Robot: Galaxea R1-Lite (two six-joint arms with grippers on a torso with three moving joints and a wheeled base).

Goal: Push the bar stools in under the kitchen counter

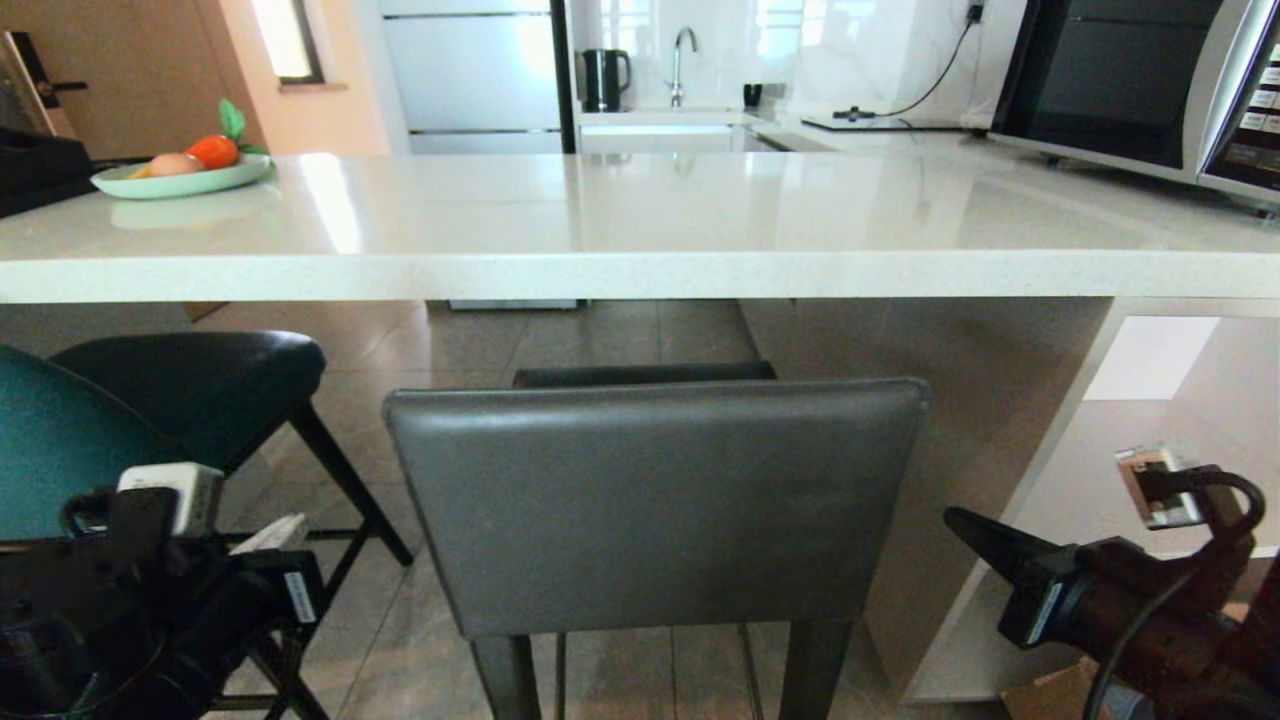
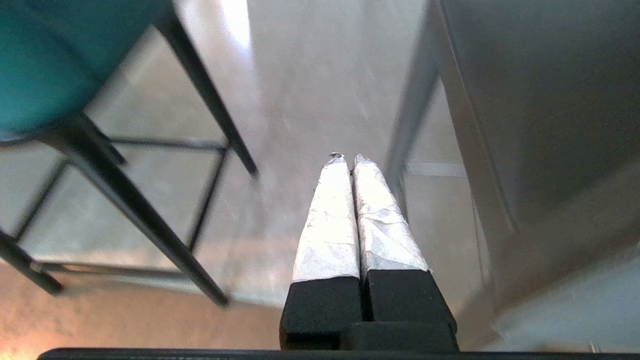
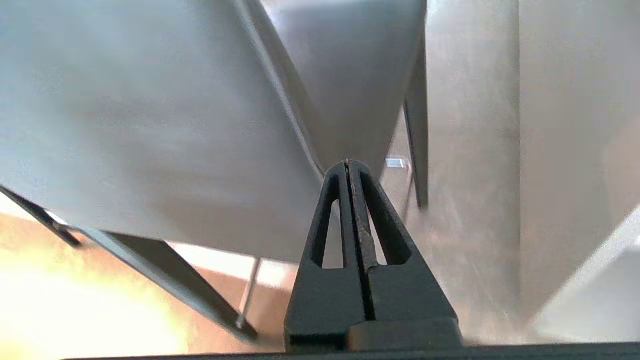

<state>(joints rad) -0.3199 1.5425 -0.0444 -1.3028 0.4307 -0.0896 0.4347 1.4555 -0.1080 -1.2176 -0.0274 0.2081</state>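
Observation:
The kitchen counter (image 1: 640, 272) is a thick white slab running across the head view, with its end panel (image 1: 1000, 400) on the right. The grey bar stool (image 1: 655, 500) stands in the middle with its square back toward me and its seat reaching under the slab edge. The teal bar stool (image 1: 60, 440) is at the left on thin black legs. My left gripper (image 1: 285, 528) hangs low between the two stools, shut and empty (image 2: 348, 159). My right gripper (image 1: 958, 520) is low, right of the grey stool, shut and empty (image 3: 348, 162), its tip near the grey back's edge (image 3: 150, 125).
On the counter sit a green plate of fruit (image 1: 180, 180) at far left and a microwave (image 1: 1130, 80) at far right. A kettle (image 1: 605, 78) and tap stand behind. A cardboard box (image 1: 1050, 695) lies near the right arm. The floor is tiled.

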